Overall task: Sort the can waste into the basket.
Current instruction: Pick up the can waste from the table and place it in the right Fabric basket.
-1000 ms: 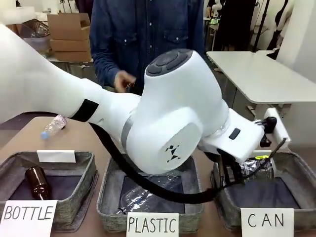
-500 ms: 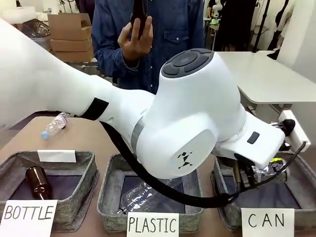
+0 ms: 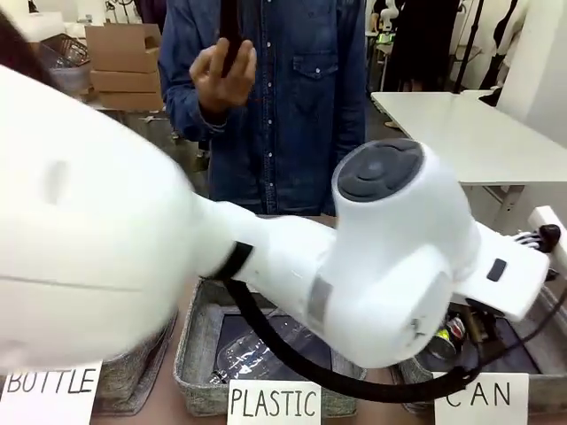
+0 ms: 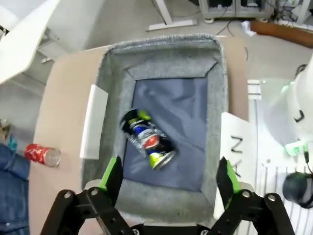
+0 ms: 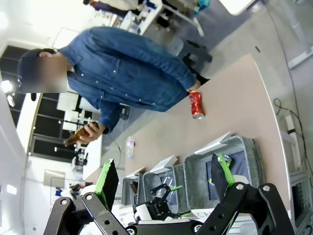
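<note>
Blue-black can (image 4: 146, 139) lies inside the CAN basket (image 4: 161, 46), mid-frame, right under the left gripper (image 4: 169, 171), whose fingers are spread wide and empty, so that one's sorted I'd say. Red can (image 4: 43, 155) waits lower left on the table (image 4: 63, 107); right gripper (image 5: 164, 174) gapes empty too.

Person (image 3: 292, 106) in blue denim shirt stands at far side of bench (image 4: 63, 122); dark bottle (image 3: 229, 27) raised at chest height, upright. Middle grey basket (image 3: 197, 354) carries white sign "PLASTIC" (image 3: 273, 403) on near rim; crumpled clear plastic bottle (image 3: 252, 354) lies inside. White sign "BOTTLE" (image 3: 49, 385) fronts neighbouring grey basket (image 3: 133, 385). Small clear bottle (image 5: 129, 146) lies on bench, apart from baskets. Cardboard boxes (image 3: 124, 62) stacked behind person. White table (image 3: 461, 124) in background.
</note>
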You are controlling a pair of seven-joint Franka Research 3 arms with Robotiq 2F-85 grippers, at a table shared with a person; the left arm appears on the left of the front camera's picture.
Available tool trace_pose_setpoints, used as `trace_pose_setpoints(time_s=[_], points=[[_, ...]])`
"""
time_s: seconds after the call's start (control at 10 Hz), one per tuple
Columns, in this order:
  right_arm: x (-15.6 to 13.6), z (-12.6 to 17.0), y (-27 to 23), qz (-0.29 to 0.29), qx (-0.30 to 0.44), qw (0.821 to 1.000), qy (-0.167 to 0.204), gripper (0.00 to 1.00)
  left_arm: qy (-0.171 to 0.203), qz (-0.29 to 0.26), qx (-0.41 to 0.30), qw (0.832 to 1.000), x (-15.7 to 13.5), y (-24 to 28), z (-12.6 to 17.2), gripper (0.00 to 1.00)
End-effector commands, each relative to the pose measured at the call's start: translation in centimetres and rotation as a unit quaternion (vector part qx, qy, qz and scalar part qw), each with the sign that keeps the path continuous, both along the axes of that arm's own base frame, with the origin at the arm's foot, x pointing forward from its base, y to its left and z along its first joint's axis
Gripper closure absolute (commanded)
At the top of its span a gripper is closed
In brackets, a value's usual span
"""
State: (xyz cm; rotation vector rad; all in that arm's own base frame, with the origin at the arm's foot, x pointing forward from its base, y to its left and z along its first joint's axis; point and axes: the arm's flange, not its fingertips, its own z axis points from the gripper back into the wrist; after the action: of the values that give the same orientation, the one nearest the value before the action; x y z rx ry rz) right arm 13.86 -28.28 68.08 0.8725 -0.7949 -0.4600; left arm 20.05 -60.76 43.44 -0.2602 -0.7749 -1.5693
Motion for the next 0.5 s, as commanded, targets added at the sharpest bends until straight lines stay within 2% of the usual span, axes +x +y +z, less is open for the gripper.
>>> trace_pose_setpoints(time_s=[0.0,0.4], points=[[-0.2,0.4,-0.1,-0.005,0.004,1.000,0.002,0.00,-0.008,-0.008,-0.007,1.000,3.9,-4.6,-1.0,0.00],[-0.2,0.4,-0.1,-0.005,0.004,1.000,0.002,0.00,0.055,0.008,0.027,0.998,5.0,-1.9,1.7,0.00]])
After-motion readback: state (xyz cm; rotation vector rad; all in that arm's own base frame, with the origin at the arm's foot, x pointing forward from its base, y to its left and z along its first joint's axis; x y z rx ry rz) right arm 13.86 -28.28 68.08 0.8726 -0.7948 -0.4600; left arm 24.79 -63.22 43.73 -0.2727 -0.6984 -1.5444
